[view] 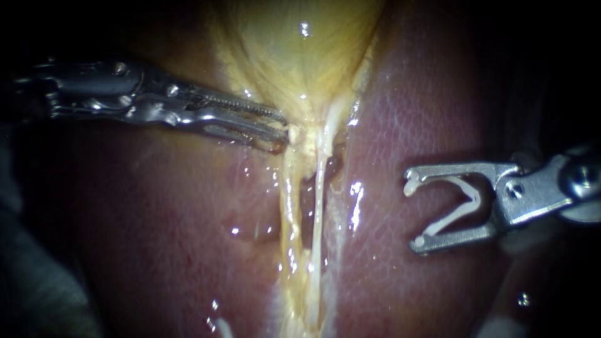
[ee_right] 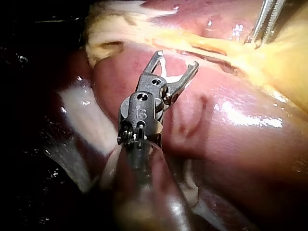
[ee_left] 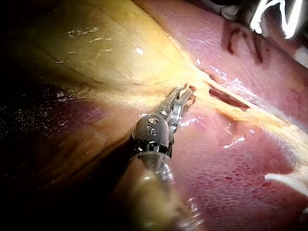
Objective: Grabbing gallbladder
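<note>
The yellow gallbladder point(view: 294, 44) point(ee_left: 96, 43) narrows downward into two pale tubes point(view: 318, 206) with a dark slit between them. My left instrument point(view: 285, 132) point(ee_left: 185, 91) reaches in from the left. Its toothed jaws stand slightly open, their tips against the gallbladder's narrow lower end, where a small pale nub lies. My right instrument point(view: 413, 213) point(ee_right: 175, 61) hovers over the liver point(view: 413, 100) to the right of the tubes, apart from them. Its wide-spread jaws hold a white V-shaped clip point(view: 457, 209) point(ee_right: 166, 67) between them.
Glossy red liver point(ee_left: 231, 183) point(ee_right: 231, 134) lies on both sides of the tubes. In the right wrist view the left instrument point(ee_right: 267, 19) shows far ahead, at the yellow tissue. Pale fatty tissue point(ee_right: 110, 24) lies ahead of the right instrument's jaws.
</note>
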